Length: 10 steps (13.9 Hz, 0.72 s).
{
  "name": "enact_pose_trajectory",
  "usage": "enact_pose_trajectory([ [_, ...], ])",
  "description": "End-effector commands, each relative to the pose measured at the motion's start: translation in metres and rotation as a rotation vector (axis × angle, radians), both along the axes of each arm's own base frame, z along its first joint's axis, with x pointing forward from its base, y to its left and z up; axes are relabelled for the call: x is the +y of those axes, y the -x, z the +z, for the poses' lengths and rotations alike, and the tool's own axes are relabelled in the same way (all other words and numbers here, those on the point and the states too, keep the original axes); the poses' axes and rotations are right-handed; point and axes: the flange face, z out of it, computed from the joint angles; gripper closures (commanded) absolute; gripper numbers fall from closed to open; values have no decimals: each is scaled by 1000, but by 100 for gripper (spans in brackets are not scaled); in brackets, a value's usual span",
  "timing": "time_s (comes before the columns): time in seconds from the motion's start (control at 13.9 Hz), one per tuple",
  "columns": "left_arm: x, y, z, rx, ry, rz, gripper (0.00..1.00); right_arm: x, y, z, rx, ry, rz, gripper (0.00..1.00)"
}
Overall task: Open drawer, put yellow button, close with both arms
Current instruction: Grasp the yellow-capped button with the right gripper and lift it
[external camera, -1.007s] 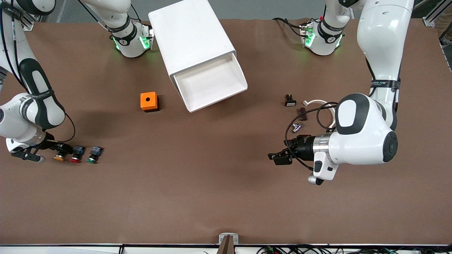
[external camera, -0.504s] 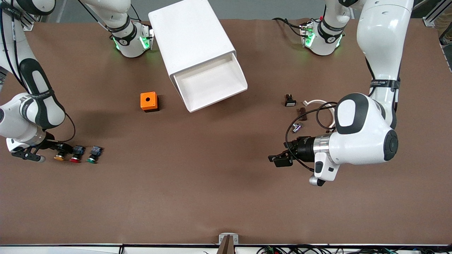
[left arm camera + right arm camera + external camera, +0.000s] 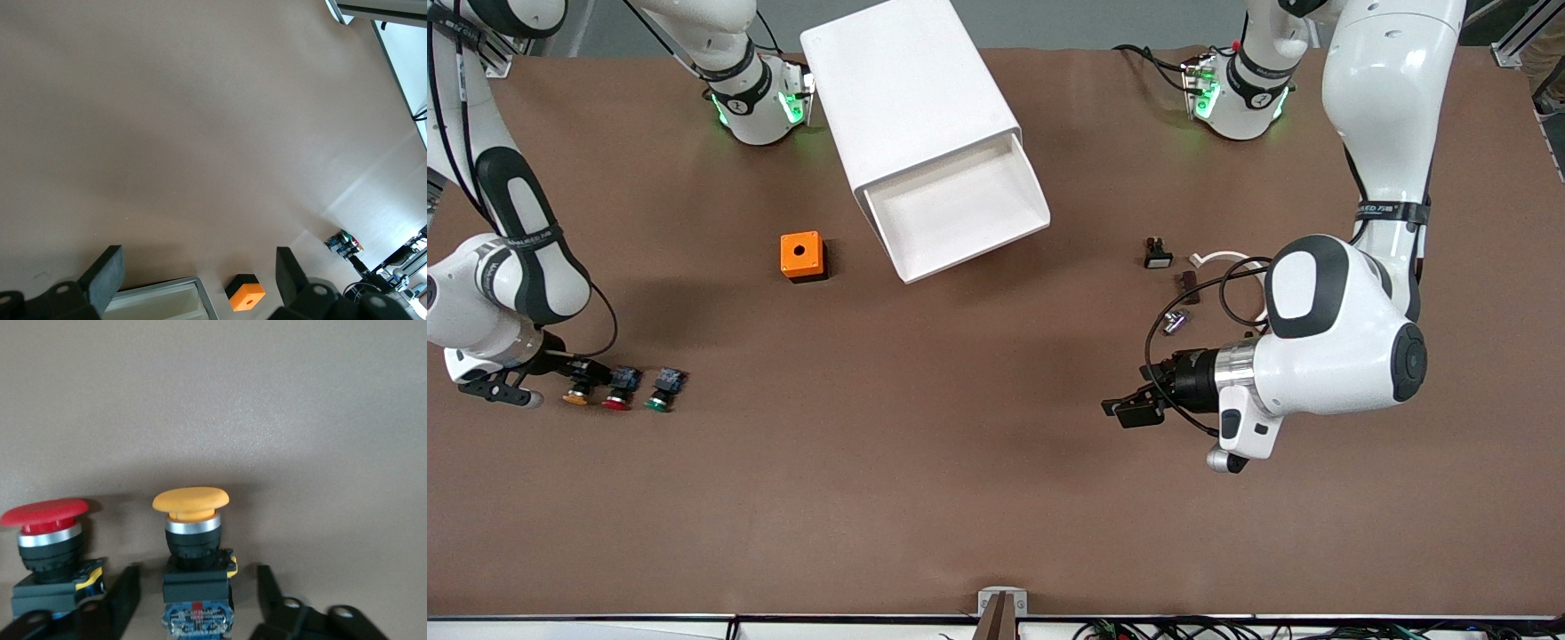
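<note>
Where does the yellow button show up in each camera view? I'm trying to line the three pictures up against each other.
Front view: the yellow button lies by the right gripper, at the right arm's end of the table.
Left wrist view: small, at the right, by the other gripper.
Right wrist view: the yellow button sits between that gripper's fingers.
Shared landmark: the red button beside it, in the front and right wrist views.
</note>
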Motion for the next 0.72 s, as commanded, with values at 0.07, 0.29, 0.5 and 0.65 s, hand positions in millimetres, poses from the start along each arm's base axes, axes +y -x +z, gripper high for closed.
enact_pose_trajectory([
  [0.07,-4,1,-4,-35,-21,-2,0,-1,2,12,10,-5,-6,85],
  [0.29,-5,1,-4,-37,-19,-1,0,-1,-2,20,6,-5,-5,100],
  [0.5,-3,0,-5,-36,-21,2,0,-3,-14,53,59,-28,-15,100],
  [0.65,-4,0,-5,-36,-21,0,0,5,-18,83,82,-41,-31,100],
])
